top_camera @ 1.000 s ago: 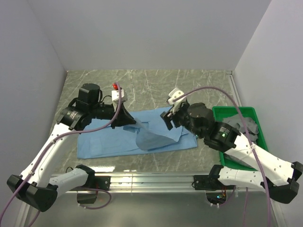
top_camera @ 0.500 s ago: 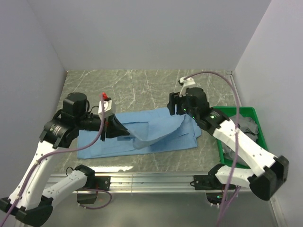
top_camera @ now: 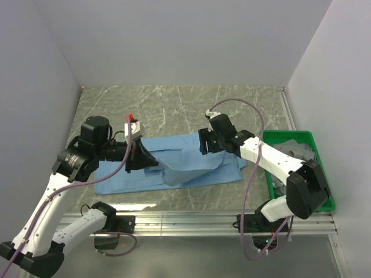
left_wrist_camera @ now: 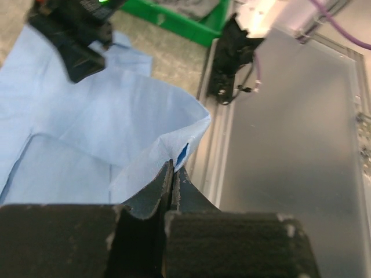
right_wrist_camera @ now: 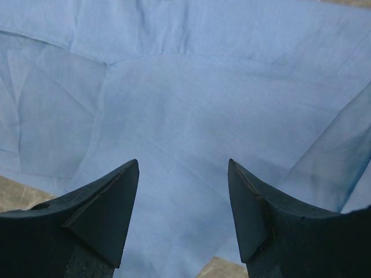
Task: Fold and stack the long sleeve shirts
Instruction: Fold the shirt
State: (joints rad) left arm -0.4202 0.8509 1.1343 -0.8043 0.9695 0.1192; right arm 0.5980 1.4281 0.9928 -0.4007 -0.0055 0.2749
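A light blue long sleeve shirt [top_camera: 197, 159] lies spread across the middle of the marble table. My left gripper [top_camera: 152, 163] is shut on a raised fold of its cloth, which hangs in a peak above the flat part. In the left wrist view the pinched edge of the shirt [left_wrist_camera: 174, 139] rises from my left gripper [left_wrist_camera: 172, 166]. My right gripper [top_camera: 203, 145] hovers open just over the shirt's right half. In the right wrist view my right gripper [right_wrist_camera: 184, 168] has nothing between its fingers, and the blue cloth [right_wrist_camera: 203, 87] fills the view below them.
A green bin [top_camera: 322, 174] holding dark grey cloth [top_camera: 304, 152] stands at the right edge of the table, next to the right arm. Grey walls close in the left, back and right sides. A metal rail [top_camera: 185, 219] runs along the near edge.
My left gripper has drawn the pinched fold left and nearer. The right arm came down over the shirt's right half, still open.
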